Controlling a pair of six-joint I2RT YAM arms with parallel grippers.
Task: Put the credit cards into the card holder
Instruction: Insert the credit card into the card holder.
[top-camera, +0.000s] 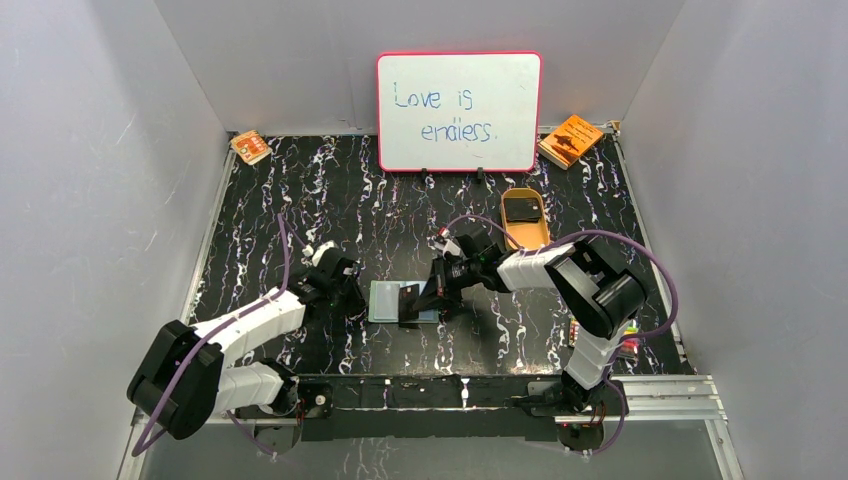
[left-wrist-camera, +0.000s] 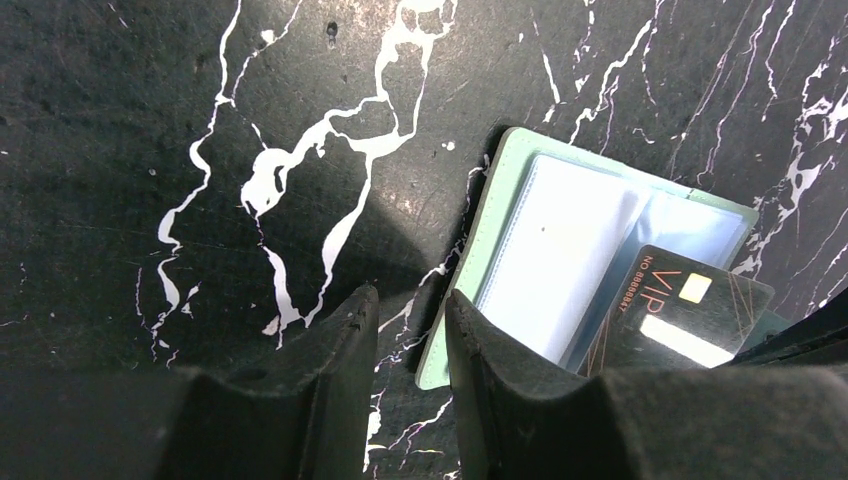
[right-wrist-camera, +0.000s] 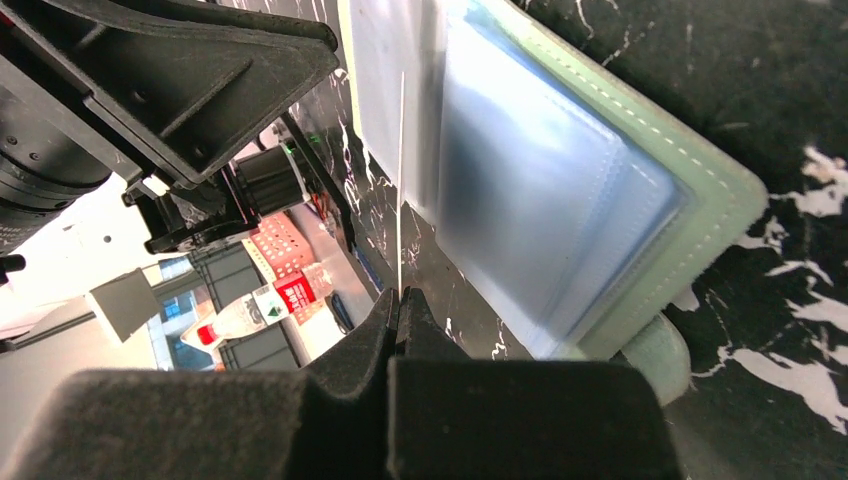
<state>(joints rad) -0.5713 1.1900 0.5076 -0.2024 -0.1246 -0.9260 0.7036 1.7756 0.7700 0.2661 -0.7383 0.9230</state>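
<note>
The card holder lies open on the black marbled table, green rim up and pale pockets showing. A dark credit card marked VIP stands tilted over its right half, pinched by my right gripper, which is shut on it. In the right wrist view that card is a thin edge-on line. My left gripper stands at the holder's left edge with its jaws a little apart; its right finger lies over the green rim. Another dark card rests in the tan tray.
A whiteboard stands at the back centre. Orange booklets lie at the back right and back left. The right arm's body hangs close over the holder. Grey walls enclose the table on three sides.
</note>
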